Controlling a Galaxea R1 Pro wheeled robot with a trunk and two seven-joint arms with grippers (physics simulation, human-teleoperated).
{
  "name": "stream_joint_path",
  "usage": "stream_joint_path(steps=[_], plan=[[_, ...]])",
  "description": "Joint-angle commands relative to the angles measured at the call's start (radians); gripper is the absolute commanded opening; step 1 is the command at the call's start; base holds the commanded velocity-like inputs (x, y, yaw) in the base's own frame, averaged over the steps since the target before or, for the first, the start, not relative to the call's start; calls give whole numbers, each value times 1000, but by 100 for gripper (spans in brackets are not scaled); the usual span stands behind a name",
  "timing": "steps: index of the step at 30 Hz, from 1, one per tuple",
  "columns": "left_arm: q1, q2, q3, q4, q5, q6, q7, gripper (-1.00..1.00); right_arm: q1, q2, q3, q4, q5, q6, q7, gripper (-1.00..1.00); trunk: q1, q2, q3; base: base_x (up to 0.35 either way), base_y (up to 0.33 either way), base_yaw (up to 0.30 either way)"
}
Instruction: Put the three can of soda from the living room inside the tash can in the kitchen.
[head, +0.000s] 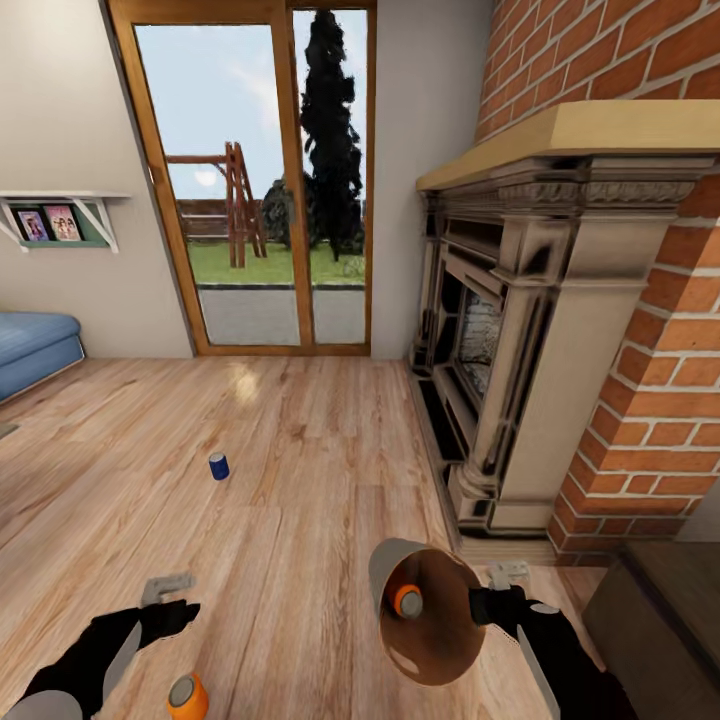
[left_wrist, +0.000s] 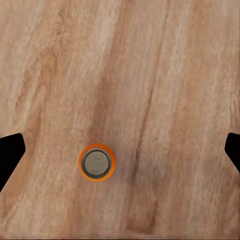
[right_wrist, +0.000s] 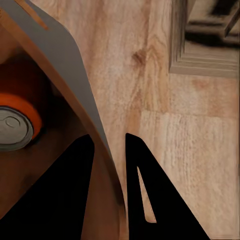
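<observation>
The grey tash can (head: 440, 625), brown inside, hangs tilted above the floor with its mouth toward me. My right gripper (head: 484, 605) is shut on its rim (right_wrist: 75, 95), one finger inside and one outside. One orange can of soda (head: 406, 600) lies inside it (right_wrist: 17, 117). A second orange can (head: 187, 697) stands upright on the plank floor just below my left gripper (head: 170, 600), which is open above it; from the left wrist the can's grey top (left_wrist: 97, 162) shows between the spread fingertips (left_wrist: 10, 155). The dark blue can (head: 218, 466) stands farther out on the floor.
The carved fireplace (head: 500, 330) and brick chimney (head: 640, 420) rise at the right, with a dark low block (head: 660, 620) at the near right. Wood-framed glass doors (head: 260, 180) stand ahead, and a blue sofa (head: 35, 345) is at the far left.
</observation>
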Motion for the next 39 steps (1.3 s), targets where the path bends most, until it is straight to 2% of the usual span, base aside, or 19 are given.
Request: stream_joint_path(steps=[1, 4, 6, 9, 13, 22, 32, 39], plan=[[-11, 1, 0, 4, 0, 18, 10, 100, -16, 0, 0, -3, -12, 23, 3, -100, 0, 0, 0, 4, 0, 0], [-42, 6, 5, 22, 5, 59, 36, 100, -88, 1, 1, -5, -12, 102, 3, -100, 0, 0, 0, 2, 0, 0], [-48, 5, 7, 27, 6, 63, 41, 100, -111, 1, 2, -5, -12, 118, 3, -100, 0, 0, 0, 0, 0, 0], [-53, 2, 8, 38, 3, 24, 47, 100, -167, 15, 4, 4, -9, 141, 1, -100, 0, 0, 0, 0, 0, 0], [-56, 1, 9, 47, 3, -7, 49, 100, -202, 23, 4, 14, -5, 176, -13, -100, 0, 0, 0, 0, 0, 0], [-56, 1, 7, 50, -1, -71, 50, 100, -215, 25, 8, 22, -2, 191, -26, -100, 0, 0, 0, 0, 0, 0], [-56, 1, 5, 51, -2, -72, 51, 100, -246, 46, 11, 22, 0, 182, -25, -100, 0, 0, 0, 0, 0, 0], [-56, 1, 4, 50, 0, -81, 51, 100, -247, 48, 42, 23, -2, 182, -25, -100, 0, 0, 0, 0, 0, 0]])
